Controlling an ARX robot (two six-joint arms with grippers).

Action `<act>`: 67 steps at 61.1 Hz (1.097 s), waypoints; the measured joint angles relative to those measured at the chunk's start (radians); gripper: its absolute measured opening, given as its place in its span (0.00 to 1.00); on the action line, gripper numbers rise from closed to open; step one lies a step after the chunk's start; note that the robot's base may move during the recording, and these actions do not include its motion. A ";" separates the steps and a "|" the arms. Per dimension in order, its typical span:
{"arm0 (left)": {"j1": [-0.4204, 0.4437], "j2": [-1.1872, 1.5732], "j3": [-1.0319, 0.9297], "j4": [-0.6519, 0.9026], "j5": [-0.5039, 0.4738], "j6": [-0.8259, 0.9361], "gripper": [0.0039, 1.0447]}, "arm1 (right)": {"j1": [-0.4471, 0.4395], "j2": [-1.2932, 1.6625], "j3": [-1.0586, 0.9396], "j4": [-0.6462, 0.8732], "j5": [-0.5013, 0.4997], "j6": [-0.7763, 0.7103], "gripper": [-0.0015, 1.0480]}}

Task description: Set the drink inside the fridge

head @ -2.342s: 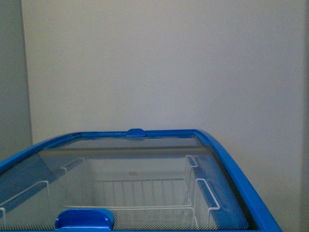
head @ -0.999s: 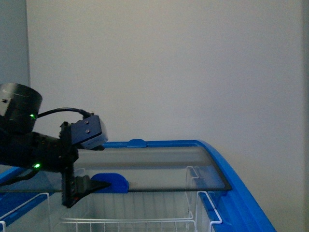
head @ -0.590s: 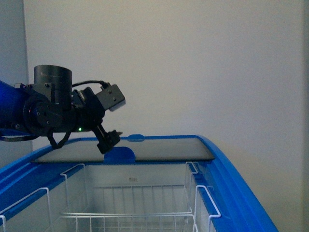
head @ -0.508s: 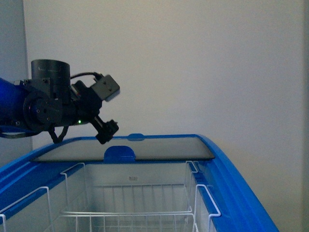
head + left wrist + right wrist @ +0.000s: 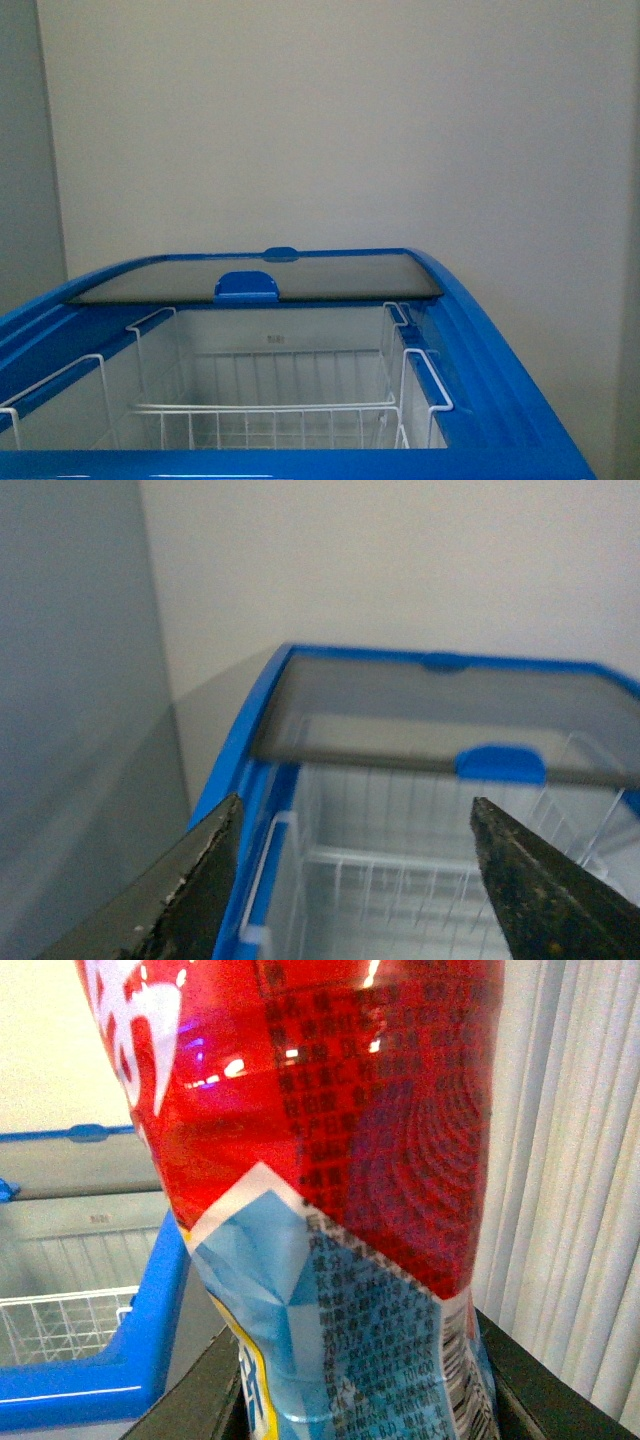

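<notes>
The fridge (image 5: 480, 350), a white chest freezer with a blue rim, fills the lower front view. Its glass lid (image 5: 300, 278) is slid to the far end, and its blue handle (image 5: 246, 286) shows. White wire baskets (image 5: 270, 420) lie inside the open part. Neither arm shows in the front view. My left gripper (image 5: 355, 880) is open and empty, above the fridge's left side (image 5: 245, 770). My right gripper (image 5: 360, 1400) is shut on the drink (image 5: 320, 1160), whose red and blue label fills the right wrist view. The drink's cap is out of view. The fridge's blue rim (image 5: 100, 1380) lies beside the drink.
A plain white wall (image 5: 350, 130) stands behind the fridge. A grey cabinet side (image 5: 20, 160) stands at the left and also shows in the left wrist view (image 5: 70, 700). White vertical blinds (image 5: 570, 1160) hang beside the drink in the right wrist view.
The glass lid slid from shut to the far end, pushed by my left gripper at its blue handle. The left arm then lifted off and left the front view.
</notes>
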 joint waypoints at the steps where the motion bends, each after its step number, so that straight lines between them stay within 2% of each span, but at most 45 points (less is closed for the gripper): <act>1: 0.006 -0.058 -0.068 -0.002 -0.002 0.001 0.64 | 0.000 0.000 0.000 0.000 0.002 0.000 0.40; 2: 0.015 -0.145 -0.171 -0.010 -0.008 0.002 0.58 | -0.003 0.003 0.002 -0.008 -0.008 0.000 0.40; 4: 0.020 -0.257 -0.299 -0.025 -0.010 0.003 0.52 | -0.052 0.025 0.066 -0.171 -0.136 -0.020 0.40; 7: 0.020 -0.351 -0.408 -0.029 -0.006 0.005 0.45 | -0.096 0.053 0.130 -0.314 -0.256 -0.054 0.40; 11: 0.018 -0.454 -0.525 -0.029 0.001 0.008 0.31 | -0.166 0.098 0.212 -0.512 -0.467 -0.151 0.40; 15: 0.018 -0.481 -0.554 -0.029 -0.004 0.008 0.23 | -0.202 0.147 0.243 -0.549 -0.570 -0.226 0.40; 19: 0.020 -0.503 -0.572 -0.030 -0.002 0.009 0.14 | -0.223 0.225 0.280 -0.520 -0.640 -0.308 0.40; 23: 0.020 -0.526 -0.587 -0.030 0.000 0.009 0.06 | -0.225 0.322 0.351 -0.478 -0.671 -0.387 0.40; 25: 0.020 -0.539 -0.595 -0.032 -0.001 0.007 0.02 | -0.221 0.365 0.386 -0.460 -0.676 -0.424 0.40; 31: 0.020 -0.581 -0.624 -0.044 -0.002 0.011 0.02 | -0.173 0.604 0.594 -0.444 -0.678 -0.615 0.40; 40: 0.020 -0.627 -0.651 -0.064 -0.002 0.012 0.02 | -0.071 0.912 0.868 -0.535 -0.658 -0.839 0.40; 44: 0.020 -0.653 -0.664 -0.079 -0.002 0.012 0.02 | -0.006 1.101 1.022 -0.601 -0.598 -0.929 0.40; 49: 0.020 -0.692 -0.681 -0.102 -0.002 0.012 0.02 | 0.067 1.289 1.188 -0.633 -0.550 -0.977 0.40; 56: 0.020 -0.745 -0.700 -0.137 -0.002 0.012 0.02 | 0.150 1.500 1.384 -0.620 -0.501 -0.971 0.40; 67: 0.020 -0.797 -0.710 -0.174 -0.002 0.012 0.02 | 0.180 1.665 1.509 -0.638 -0.481 -0.946 0.40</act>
